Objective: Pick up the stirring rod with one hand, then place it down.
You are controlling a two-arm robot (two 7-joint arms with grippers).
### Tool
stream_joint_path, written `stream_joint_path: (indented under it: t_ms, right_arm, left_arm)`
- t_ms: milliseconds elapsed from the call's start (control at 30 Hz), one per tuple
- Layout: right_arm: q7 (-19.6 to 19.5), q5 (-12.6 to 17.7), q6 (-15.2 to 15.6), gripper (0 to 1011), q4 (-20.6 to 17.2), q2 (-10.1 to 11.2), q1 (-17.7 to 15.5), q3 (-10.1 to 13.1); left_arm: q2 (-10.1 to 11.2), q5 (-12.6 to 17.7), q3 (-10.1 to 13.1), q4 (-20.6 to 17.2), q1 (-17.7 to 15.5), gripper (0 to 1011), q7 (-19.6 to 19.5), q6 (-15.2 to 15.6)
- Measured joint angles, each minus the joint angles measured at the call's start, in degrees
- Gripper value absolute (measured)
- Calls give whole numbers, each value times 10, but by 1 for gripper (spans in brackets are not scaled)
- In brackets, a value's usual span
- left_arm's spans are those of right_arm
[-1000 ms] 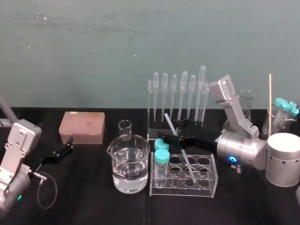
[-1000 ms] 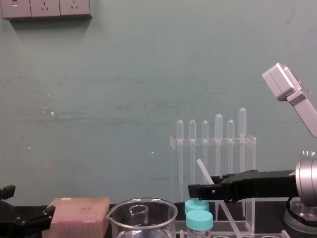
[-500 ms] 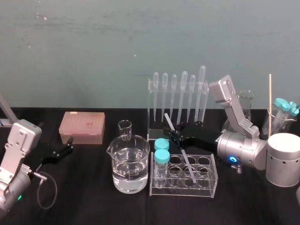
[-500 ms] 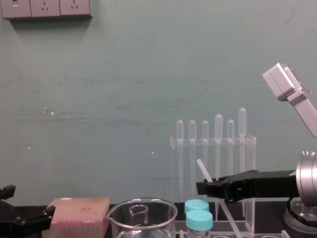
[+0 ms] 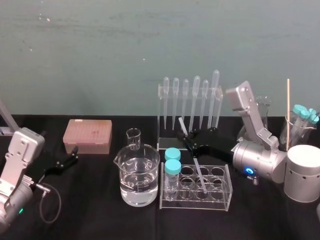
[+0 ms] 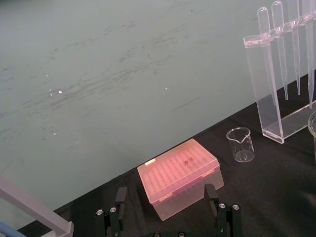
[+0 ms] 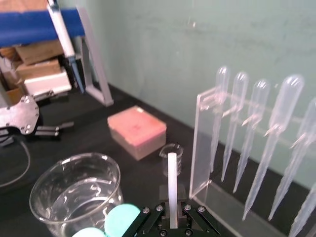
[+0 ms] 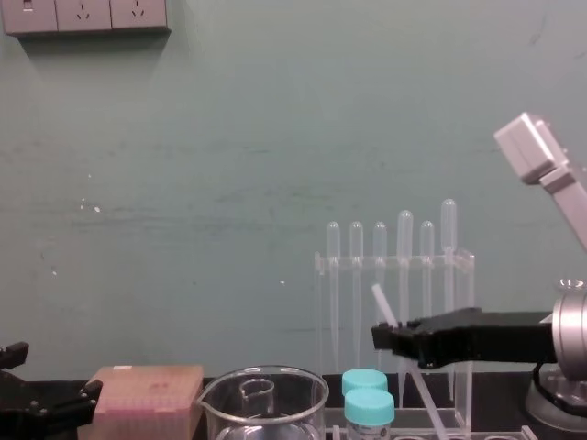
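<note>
Two grippers show. The right gripper reaches in from the right, above the tabletop and in front of the clear pipette rack. Its fingers are clenched on the stirring rod. The rod is tilted: its upper end rises past the fingers toward the pipettes, and its lower end slants down into the clear tube rack. I cannot tell which well it reaches. Two teal-capped tubes stand at the left end of that rack, just beside the rod's lower half.

A large beaker holding clear liquid sits left of the tube rack, with a small beaker behind it. Further left, a pink tip box rests near the wall.

The left gripper lies low over the tabletop at the far left, in front of the pink box and well apart from the rod. Its fingers are spread wide and released, grasping nothing.

A white perforated cylinder stands at the far right. Any writing on the glassware or the box is too small to read.
</note>
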Motion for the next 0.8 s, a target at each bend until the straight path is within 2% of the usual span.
stream_joint_path:
  t_ms: [267, 400, 633, 800]
  right_arm:
    - [-11, -11, -114, 73, -25, 0, -45, 37]
    - [-7, 4, -166, 73, -42, 1, -79, 65]
    - [19, 35, -215, 73, -66, -3, -119, 98]
    - [32, 45, -240, 72, -79, -6, -128, 114]
  left_arm:
    - [0, 0, 0, 0, 0, 1000, 0, 0]
    - [0, 0, 0, 0, 0, 1000, 0, 0]
    - [0, 0, 0, 0, 0, 1000, 0, 0]
    - [0, 0, 0, 0, 0, 1000, 0, 0]
